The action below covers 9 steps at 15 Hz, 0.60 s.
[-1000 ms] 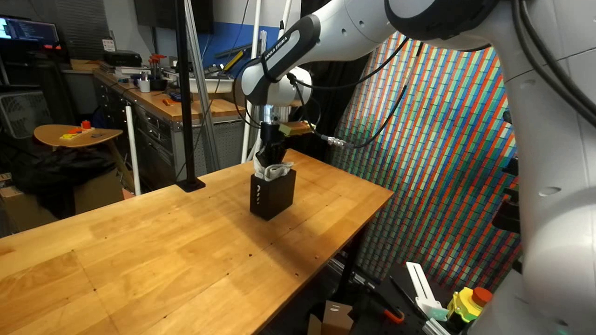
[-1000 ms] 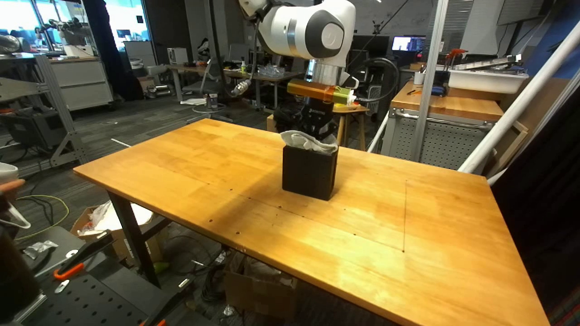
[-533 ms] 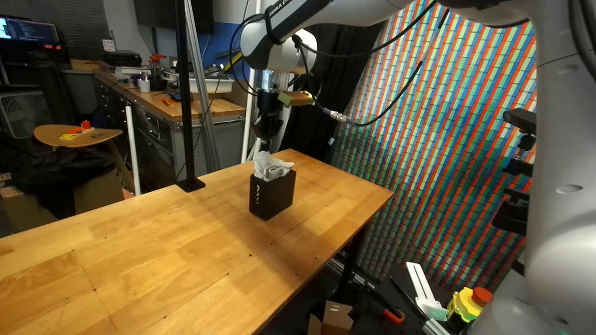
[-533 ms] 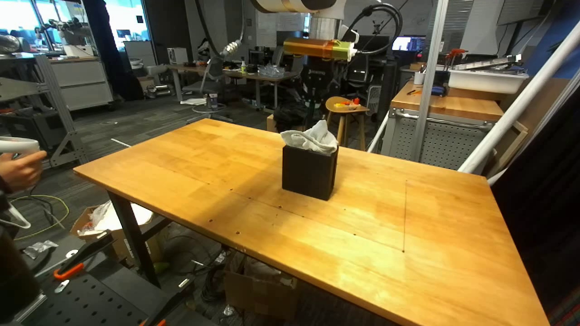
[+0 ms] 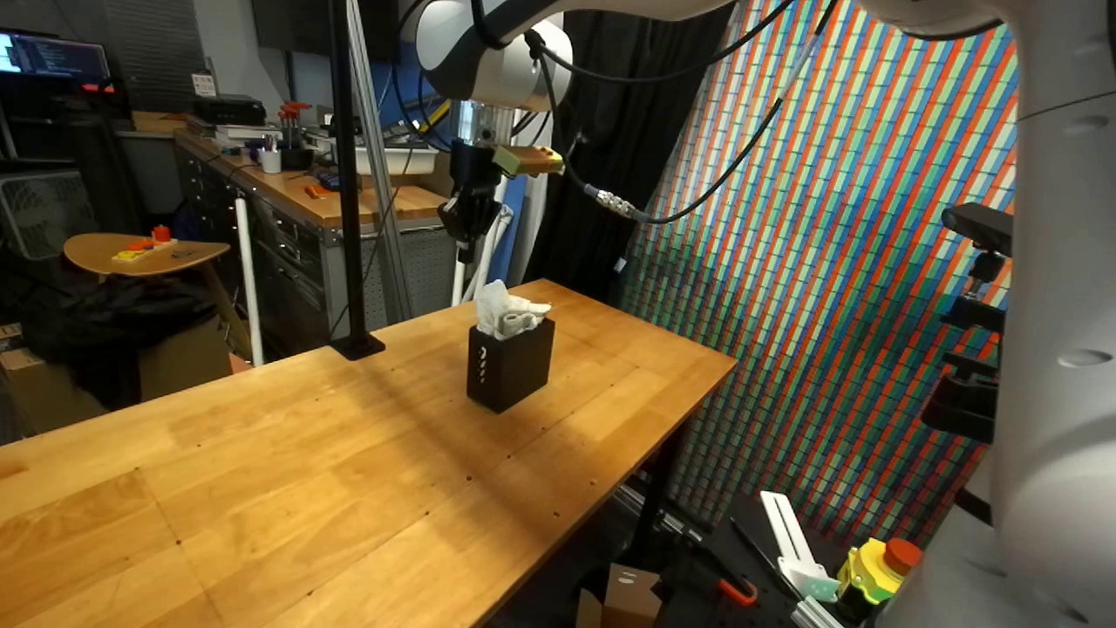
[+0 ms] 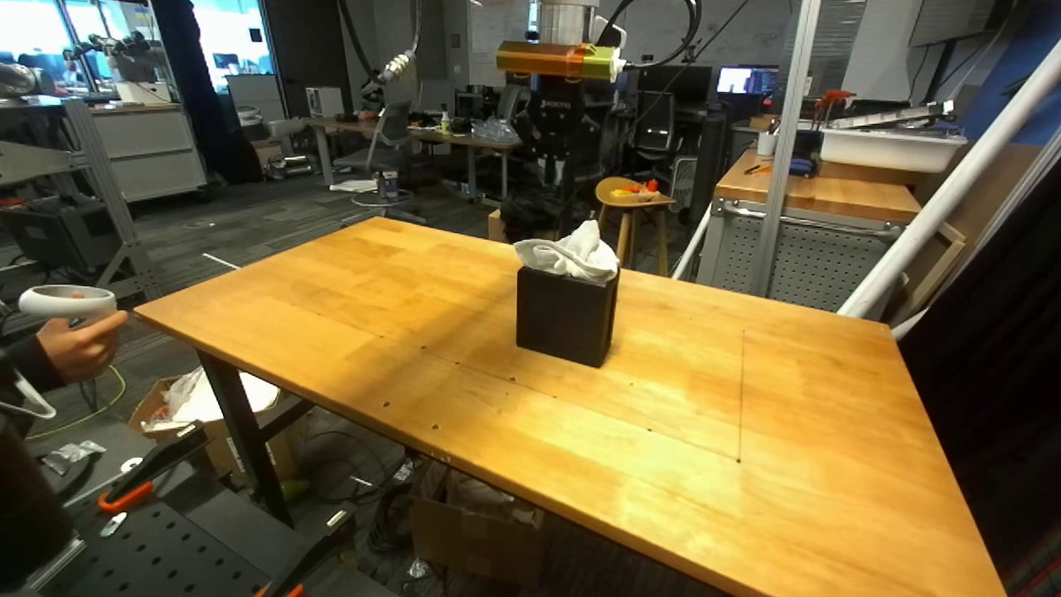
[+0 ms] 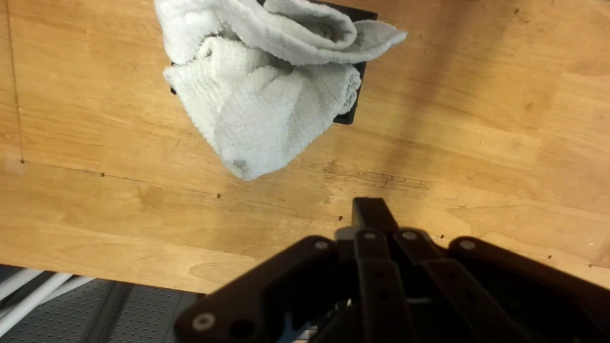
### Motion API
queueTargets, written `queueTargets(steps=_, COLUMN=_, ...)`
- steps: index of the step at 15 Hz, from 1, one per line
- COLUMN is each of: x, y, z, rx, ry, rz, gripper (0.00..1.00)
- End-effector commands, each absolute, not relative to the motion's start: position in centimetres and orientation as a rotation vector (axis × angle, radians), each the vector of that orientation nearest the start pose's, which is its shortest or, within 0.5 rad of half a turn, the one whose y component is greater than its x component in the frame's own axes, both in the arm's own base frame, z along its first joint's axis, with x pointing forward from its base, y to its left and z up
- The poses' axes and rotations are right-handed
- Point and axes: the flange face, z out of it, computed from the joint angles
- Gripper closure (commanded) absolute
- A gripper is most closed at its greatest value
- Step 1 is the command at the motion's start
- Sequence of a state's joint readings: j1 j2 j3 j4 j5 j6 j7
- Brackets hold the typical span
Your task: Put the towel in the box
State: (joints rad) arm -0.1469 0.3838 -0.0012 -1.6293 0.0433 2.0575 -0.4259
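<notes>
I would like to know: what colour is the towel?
The towel is off-white; it shows best in the wrist view.

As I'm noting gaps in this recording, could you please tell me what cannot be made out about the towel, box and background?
How far down the towel reaches: hidden by the box in both exterior views.
The bottom of the box, inside: covered by the towel in the wrist view.
Part of both towel and box: cut off by the wrist view's top edge.
What the lit screen reads: too small in an exterior view.
</notes>
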Motion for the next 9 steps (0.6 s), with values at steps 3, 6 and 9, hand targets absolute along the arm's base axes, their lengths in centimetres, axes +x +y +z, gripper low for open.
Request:
queueTargets(steps=3, x=68.2, y=-12.0, z=38.9, rx=-3.081, ry=-0.375, rz=-0.075, gripper=0.99)
queueTargets(steps=6, x=69.2, y=-13.8, z=37.2, rx=-3.081, ry=-0.326, rz=-0.038, gripper=0.99)
queueTargets(steps=9, x=70.0, y=-14.7, z=35.7, rx=-3.084, ry=-0.309, rz=-0.003, gripper=0.99)
